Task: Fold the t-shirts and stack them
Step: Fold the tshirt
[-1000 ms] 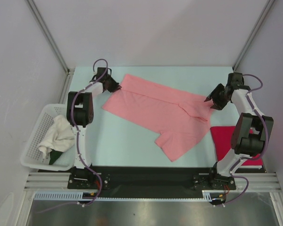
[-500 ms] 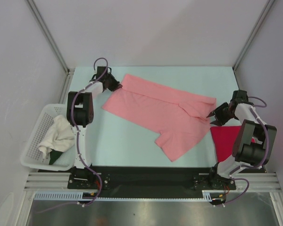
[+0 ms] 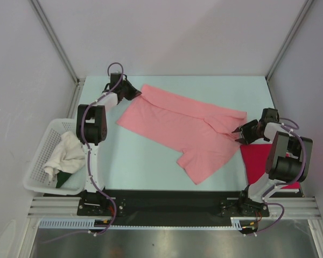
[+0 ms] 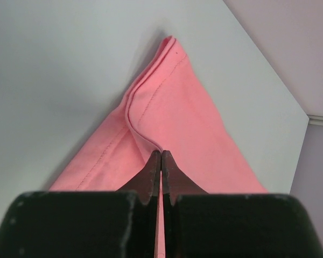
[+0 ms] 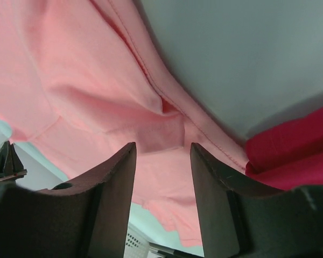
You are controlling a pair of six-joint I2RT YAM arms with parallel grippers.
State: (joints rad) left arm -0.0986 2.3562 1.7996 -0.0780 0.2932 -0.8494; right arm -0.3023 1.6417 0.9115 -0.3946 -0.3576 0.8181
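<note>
T-shirts, two in number, lie on the pale table [image 3: 145, 161]. The salmon-pink t-shirt [image 3: 188, 129], soft cloth with stitched hems, is spread in the middle. The magenta-red t-shirt [image 3: 257, 161] lies near right. The left gripper [image 4: 160, 159] is clamped on the pink hem. The right gripper [image 5: 162, 153] has its fingers apart over pink cloth.

Cannot see much of the magenta-red t-shirt [image 3: 254, 164] at lower right of the top view, covered by the right arm [image 3: 287, 158]. Cannot follow the salmon-pink t-shirt [image 5: 70, 80] past the top and left edges of the right wrist view.
</note>
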